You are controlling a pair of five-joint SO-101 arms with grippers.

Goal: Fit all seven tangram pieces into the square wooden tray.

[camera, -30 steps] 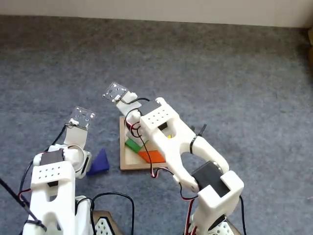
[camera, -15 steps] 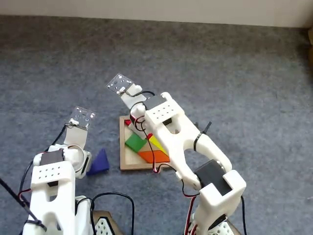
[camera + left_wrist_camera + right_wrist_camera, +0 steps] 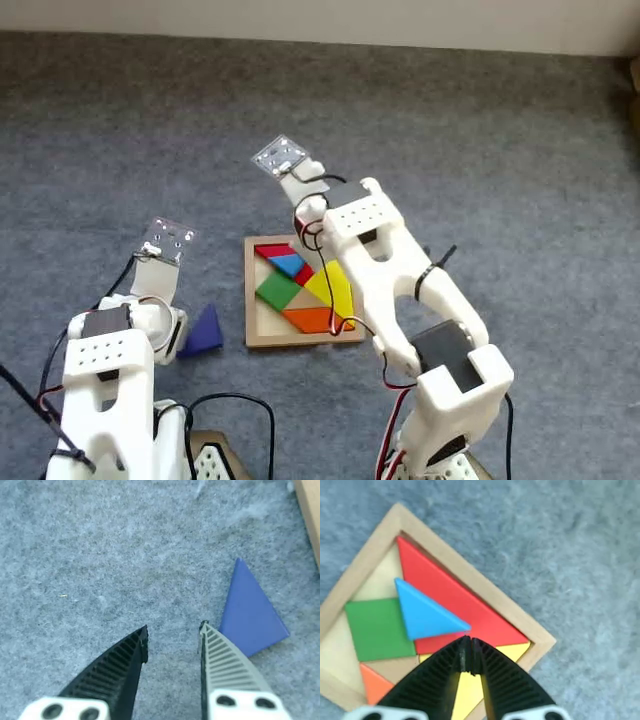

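Note:
The square wooden tray [image 3: 249,300] lies between the two arms. It holds a red triangle [image 3: 445,597], a green square [image 3: 377,630], a yellow piece [image 3: 336,285] and an orange piece [image 3: 312,319]. A light blue triangle [image 3: 425,612] lies tilted across the red triangle and the green square's edge. My right gripper [image 3: 469,652] is shut and empty, just above the tray beside the light blue triangle's tip. A dark blue triangle [image 3: 250,612] rests on the carpet left of the tray [image 3: 310,510]. My left gripper [image 3: 173,628] hangs open over the carpet, its pale finger [image 3: 220,655] next to that triangle.
Grey carpet covers the whole work area. The right arm [image 3: 385,260] crosses the tray's right side from the front. The left arm [image 3: 110,360] stands at the front left. A pale wall edge runs along the back.
The right arm has swung back and to the right off the tray, uncovering the pieces; the light blue triangle now lies in the tray. The left arm has stayed still.

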